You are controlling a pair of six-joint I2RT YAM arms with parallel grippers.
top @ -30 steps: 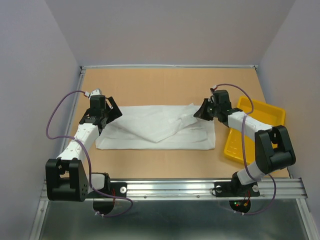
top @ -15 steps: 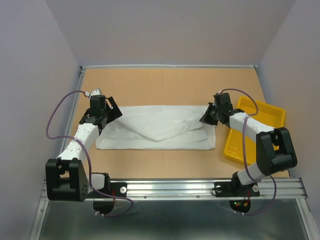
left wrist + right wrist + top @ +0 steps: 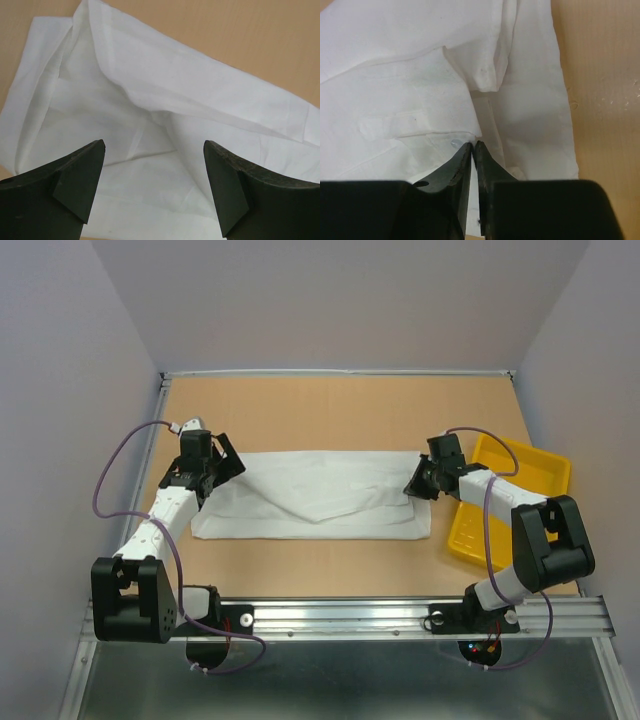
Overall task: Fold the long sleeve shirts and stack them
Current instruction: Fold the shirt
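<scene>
White shirt (image 3: 320, 495) lies flat (wrinkly, folded lengthwise).

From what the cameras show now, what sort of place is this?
Probably a laboratory robot test cell. Plain walls close in a tan table, the left arm and the right arm are bolted to a metal rail at its near edge, and a white shirt lies beside a yellow tray.

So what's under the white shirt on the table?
The white shirt lies flat on the tan table, which shows all round it. It is folded over itself in layers, so anything beneath the cloth is hidden.
</scene>
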